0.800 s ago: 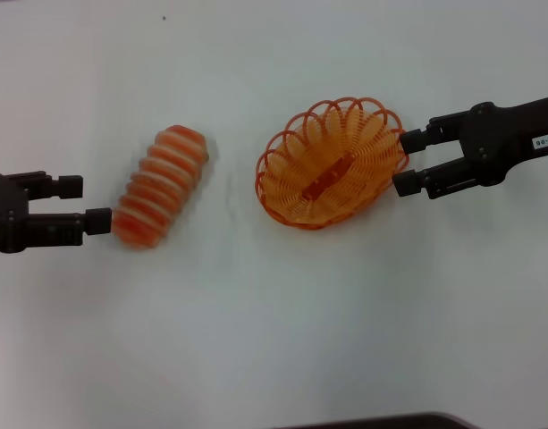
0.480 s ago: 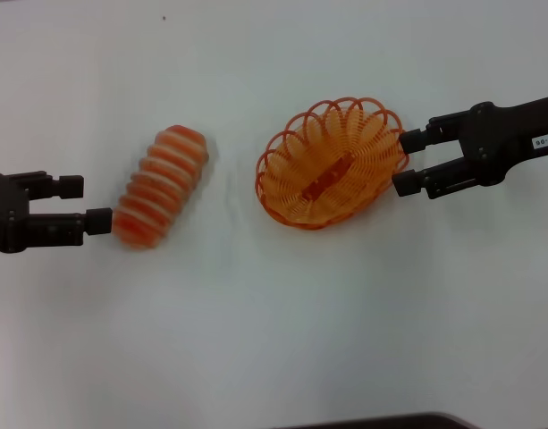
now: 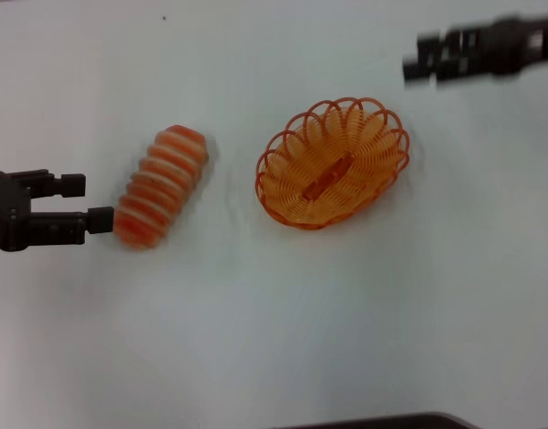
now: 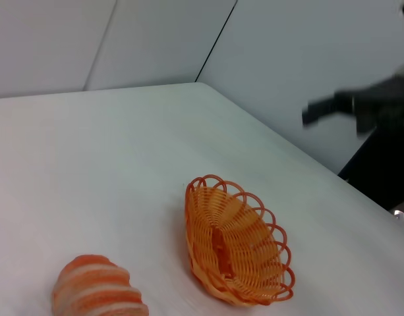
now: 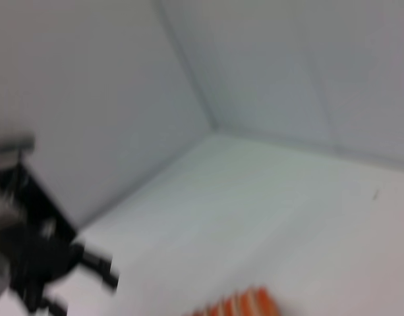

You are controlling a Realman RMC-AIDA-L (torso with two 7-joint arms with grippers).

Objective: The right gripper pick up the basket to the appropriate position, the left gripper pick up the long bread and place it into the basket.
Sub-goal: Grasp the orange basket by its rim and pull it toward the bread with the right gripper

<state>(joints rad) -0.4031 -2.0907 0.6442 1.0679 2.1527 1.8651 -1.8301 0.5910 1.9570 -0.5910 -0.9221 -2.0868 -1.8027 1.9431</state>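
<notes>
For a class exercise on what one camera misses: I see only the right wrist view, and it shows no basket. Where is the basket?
Observer: The basket sits empty on the table, beside the long bread.
Operator: Is the right gripper holding it?
Observer: No. The right gripper is beyond the basket, to its right, and clear of it.
Operator: And the left gripper?
Observer: The left gripper is open at one end of the bread, not closed on it.
</notes>
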